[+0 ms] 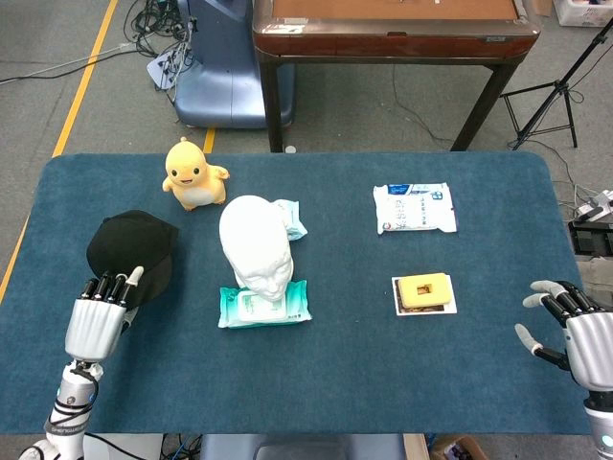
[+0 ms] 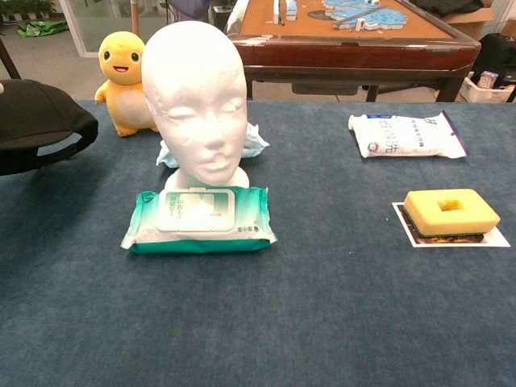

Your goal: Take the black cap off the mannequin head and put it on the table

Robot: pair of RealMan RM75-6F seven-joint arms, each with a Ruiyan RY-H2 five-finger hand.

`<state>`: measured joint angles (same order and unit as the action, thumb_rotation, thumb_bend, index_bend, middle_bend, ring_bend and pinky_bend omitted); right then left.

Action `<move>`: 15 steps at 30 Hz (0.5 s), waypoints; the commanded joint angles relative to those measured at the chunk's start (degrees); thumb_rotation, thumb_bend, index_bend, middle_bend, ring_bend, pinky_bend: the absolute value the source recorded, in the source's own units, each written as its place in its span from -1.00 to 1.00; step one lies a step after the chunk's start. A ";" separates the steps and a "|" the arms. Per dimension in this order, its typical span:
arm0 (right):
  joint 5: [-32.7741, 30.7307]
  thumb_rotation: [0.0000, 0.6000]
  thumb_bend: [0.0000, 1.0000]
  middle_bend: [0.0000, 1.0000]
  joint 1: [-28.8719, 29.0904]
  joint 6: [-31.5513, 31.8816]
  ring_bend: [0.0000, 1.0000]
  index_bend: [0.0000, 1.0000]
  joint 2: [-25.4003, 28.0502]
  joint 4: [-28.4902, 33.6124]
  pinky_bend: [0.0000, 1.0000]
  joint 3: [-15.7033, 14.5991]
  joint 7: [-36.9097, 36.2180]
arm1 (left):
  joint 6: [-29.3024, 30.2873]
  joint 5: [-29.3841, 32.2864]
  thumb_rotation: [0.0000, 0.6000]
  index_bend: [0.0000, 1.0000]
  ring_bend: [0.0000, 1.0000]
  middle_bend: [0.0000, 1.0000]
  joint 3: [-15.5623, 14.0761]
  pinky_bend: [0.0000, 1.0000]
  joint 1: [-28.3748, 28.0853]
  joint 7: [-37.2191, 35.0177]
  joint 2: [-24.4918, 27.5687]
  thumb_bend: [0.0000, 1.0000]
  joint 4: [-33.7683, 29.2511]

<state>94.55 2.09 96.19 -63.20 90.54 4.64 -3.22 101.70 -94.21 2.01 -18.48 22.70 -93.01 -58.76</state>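
The black cap [image 1: 131, 251] is off the white mannequin head [image 1: 257, 244] and is held in the air over the table's left side; the chest view shows the cap [image 2: 36, 125] at the left edge, still above the table top. My left hand [image 1: 101, 316] is just in front of it, fingertips over its near edge, still holding it. The bare mannequin head [image 2: 197, 97] stands upright at the back edge of a green wet-wipe pack [image 2: 200, 218]. Fingers spread and holding nothing, my right hand [image 1: 575, 321] hovers at the table's right front corner.
A yellow duck toy [image 1: 193, 174] stands behind the cap. A white wipes packet [image 1: 414, 208] and a yellow sponge on a card [image 1: 423, 291] lie on the right half. The blue table [image 1: 364, 374] ends just to the left of my left hand.
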 commanded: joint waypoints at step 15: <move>0.01 1.00 -0.51 -0.31 0.02 -0.03 -0.45 -0.08 -0.01 0.09 0.00 -0.02 0.04 | -14.76 2.92 1.00 -0.93 -0.57 -0.34 -7.07 -0.19 4.57 10.00 16.38 -1.00 -31.48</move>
<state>94.55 2.11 96.16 -63.21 90.62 4.61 -3.19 88.86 -91.97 -4.01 -14.36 32.34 -78.44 -87.92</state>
